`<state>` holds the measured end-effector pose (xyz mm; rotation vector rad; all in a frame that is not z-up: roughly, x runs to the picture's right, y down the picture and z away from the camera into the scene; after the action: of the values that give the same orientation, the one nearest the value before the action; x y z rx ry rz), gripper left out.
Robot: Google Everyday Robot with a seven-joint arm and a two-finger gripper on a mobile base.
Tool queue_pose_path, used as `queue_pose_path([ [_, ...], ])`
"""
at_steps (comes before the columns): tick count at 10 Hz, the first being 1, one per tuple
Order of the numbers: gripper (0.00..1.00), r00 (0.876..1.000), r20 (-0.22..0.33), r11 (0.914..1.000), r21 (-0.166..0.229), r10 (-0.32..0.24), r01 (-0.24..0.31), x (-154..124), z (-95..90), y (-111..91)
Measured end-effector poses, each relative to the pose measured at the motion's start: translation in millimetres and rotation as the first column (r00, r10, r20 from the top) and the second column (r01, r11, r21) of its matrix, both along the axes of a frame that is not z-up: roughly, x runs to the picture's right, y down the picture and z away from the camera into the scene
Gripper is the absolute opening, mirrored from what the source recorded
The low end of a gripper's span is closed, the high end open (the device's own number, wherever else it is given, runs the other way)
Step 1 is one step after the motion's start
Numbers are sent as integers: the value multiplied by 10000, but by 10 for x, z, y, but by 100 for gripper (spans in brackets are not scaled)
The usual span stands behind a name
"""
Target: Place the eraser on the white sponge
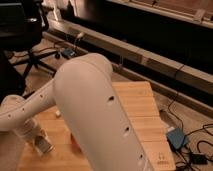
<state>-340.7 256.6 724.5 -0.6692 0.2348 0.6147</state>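
My big white arm [95, 110] fills the middle of the camera view and bends down to the left. The gripper [36, 136] hangs at the front left corner of the wooden table [137, 115]. It is right over a pale patch that looks like the white sponge [45, 146]. The arm's wrist hides most of that patch. I see no dark grey eraser; it is hidden or out of view.
A small white chunk [57, 114] lies on the table behind the gripper. A sliver of an orange object [74, 141] shows beside the arm. A black office chair [25, 35] stands at the far left. Cables and a blue box [176, 137] lie on the floor to the right.
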Motion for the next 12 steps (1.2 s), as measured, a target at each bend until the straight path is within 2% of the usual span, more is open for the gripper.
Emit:
queue_pose_path([
  [4, 77, 9993, -368, 10000, 47, -33, 35, -74, 148, 118],
  [5, 80, 9988, -491, 10000, 79, 50, -46, -80, 183, 113],
  [8, 80, 9962, -770, 9992, 92, 403, -397, -79, 229, 64],
  [11, 80, 9908, -823, 9937, -257, 1071, -1095, -100, 143, -50],
  [12, 80, 9899, -827, 9926, -290, 1150, -1178, -87, 141, -73],
])
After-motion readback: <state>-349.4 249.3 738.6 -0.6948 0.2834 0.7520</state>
